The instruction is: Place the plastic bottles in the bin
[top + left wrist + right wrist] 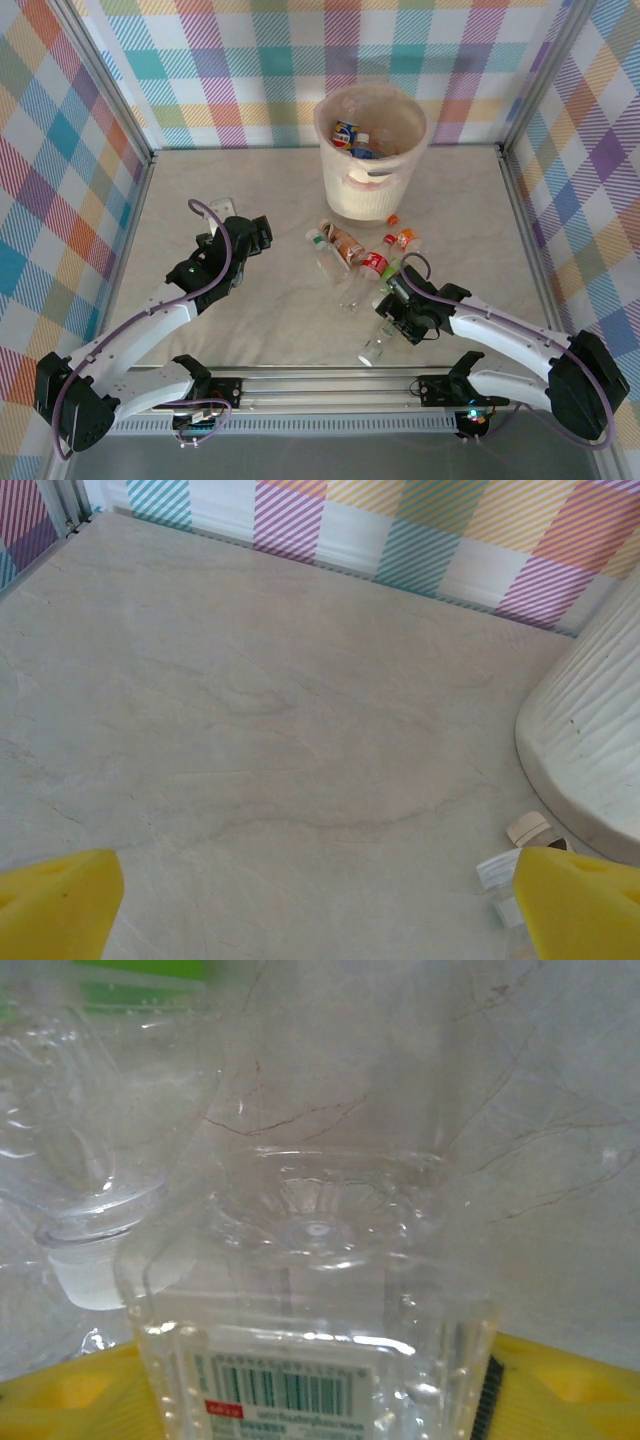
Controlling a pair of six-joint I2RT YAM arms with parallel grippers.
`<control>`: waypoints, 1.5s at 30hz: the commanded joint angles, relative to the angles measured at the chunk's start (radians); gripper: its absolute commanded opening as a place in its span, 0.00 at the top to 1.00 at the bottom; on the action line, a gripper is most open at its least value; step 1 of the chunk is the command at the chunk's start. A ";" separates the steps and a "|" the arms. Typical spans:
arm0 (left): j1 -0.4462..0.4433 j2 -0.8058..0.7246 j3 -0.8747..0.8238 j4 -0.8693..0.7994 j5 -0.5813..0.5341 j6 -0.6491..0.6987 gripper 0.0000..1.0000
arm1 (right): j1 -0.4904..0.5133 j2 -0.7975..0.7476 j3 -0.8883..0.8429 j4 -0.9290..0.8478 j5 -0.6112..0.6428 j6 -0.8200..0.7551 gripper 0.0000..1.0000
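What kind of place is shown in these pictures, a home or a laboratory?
Most likely a robot test cell in a lab: checked walls on a metal frame enclose the table, and two robot arms are bolted to a rail.

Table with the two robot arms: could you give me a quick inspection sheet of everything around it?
Surface: pale marbled table.
Job's things: several plastic bottles lying before the bin; a few already inside.
Clutter: nothing seen.
Grippers: left gripper open, empty; right gripper closing on a clear bottle.
Cables: purple cables along both arms.
Surroundings: plaid walls.
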 commanded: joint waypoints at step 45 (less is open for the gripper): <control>0.000 -0.020 -0.035 0.001 0.055 -0.044 0.00 | -0.292 0.603 1.651 -0.060 0.273 -1.091 0.60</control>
